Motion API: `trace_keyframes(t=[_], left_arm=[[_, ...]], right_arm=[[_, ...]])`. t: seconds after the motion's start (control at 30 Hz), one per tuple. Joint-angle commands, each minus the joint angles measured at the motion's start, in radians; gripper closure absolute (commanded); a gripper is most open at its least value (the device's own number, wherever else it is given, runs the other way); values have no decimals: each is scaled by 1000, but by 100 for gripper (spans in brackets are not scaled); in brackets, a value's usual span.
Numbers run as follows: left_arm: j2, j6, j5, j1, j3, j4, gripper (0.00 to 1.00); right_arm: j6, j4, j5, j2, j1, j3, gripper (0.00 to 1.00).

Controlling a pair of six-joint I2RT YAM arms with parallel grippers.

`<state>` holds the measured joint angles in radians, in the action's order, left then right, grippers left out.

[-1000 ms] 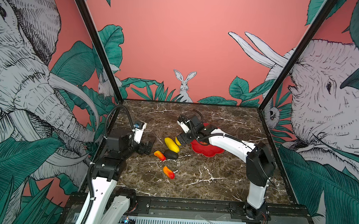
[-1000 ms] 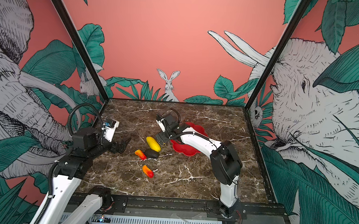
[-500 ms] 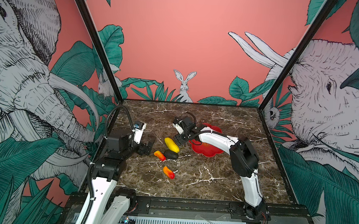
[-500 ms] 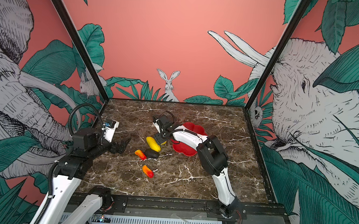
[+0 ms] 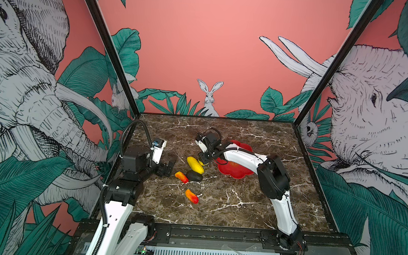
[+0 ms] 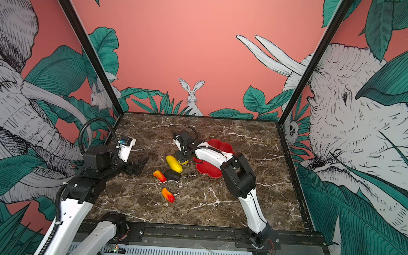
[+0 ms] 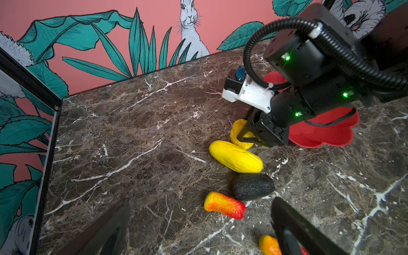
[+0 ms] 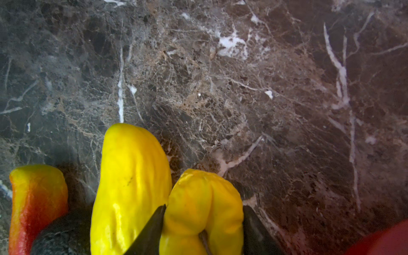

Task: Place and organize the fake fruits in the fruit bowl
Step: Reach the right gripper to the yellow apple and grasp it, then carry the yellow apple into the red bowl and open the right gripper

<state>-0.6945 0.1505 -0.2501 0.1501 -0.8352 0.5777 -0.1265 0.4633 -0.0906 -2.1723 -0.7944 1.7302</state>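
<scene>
Right claw [image 8: 203, 229]: clenched on the bumpy yellow fruit [image 8: 205, 198], one black finger [image 8: 152, 227] pressed to each side; lowered to table level, reached left across the middle in both top views [image 5: 202, 162].
Bumpy yellow fruit: between the right claw's fingers, left of the red bowl [image 5: 236, 174], outside its rim; mostly hidden under the claw in both top views.
Long yellow fruit [image 5: 195, 164]: flat on the table [image 5: 230, 201], just left of the bumpy yellow fruit, one claw finger wedged between the two.
Black fruit [image 5: 194, 176]: just near of the long yellow fruit, touching or almost touching it.
Far orange-red fruit [image 5: 181, 176]: directly left of the black fruit, close against it.
Near orange-red fruit [image 5: 191, 196]: alone, nearer the front edge, apart from the cluster.
Red bowl: on the table right of the cluster; right arm stretched over its middle in both top views [image 6: 208, 170].
Left claw [image 5: 169, 167]: released, fingers spread wide, nothing between them; raised over the left side of the table, left of the far orange-red fruit and apart from it.
</scene>
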Motion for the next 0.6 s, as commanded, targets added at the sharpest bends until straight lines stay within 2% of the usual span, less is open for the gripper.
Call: trace_keyframes(t=[0.0, 0.17, 0.3, 0.37, 0.57], left_arm=[[3, 3, -6, 0, 5, 7, 0], [1, 1, -3, 0, 6, 10, 0], [2, -2, 0, 0, 8, 10, 0], [4, -2, 0, 0, 8, 11, 0], [-6, -5, -7, 0, 7, 9, 0]], right_arm=[[12, 40, -9, 44, 5, 21, 57], [40, 59, 0, 220, 32, -24, 58], [45, 49, 6, 376, 92, -121, 59], [54, 51, 43, 447, 128, -185, 59], [34, -38, 108, 556, 253, -375, 61]])
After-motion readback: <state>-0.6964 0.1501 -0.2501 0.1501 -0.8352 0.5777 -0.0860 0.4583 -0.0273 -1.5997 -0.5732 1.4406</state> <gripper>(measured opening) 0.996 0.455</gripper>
